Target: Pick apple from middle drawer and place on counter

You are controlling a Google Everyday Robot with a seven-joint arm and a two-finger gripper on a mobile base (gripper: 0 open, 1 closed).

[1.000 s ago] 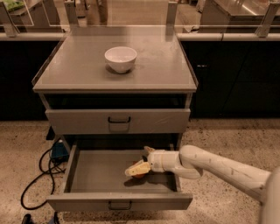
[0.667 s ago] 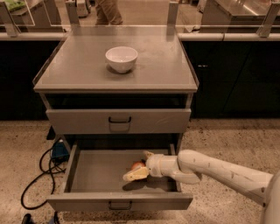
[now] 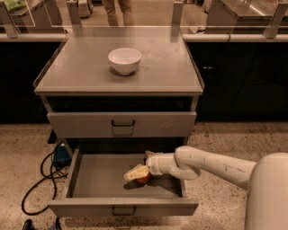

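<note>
Gripper (image 3: 134, 174) low in open middle drawer (image 3: 96, 182), right at apple (image 3: 144, 179); it's not gripping. White bowl (image 3: 124, 59) on counter (image 3: 168, 67).

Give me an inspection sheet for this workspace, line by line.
Surface: counter, grey, holds a white bowl.
Job's things: middle drawer pulled open; apple inside it, right of centre, not yet on the counter.
Clutter: nothing seen beyond the bowl.
Grippers: gripper inside the open drawer, reaching in from the right, at the apple.
Cables: black cable looped on the floor left of the cabinet.
Surroundings: upper drawer closed; dark-fronted counters behind; a person's legs beyond.
</note>
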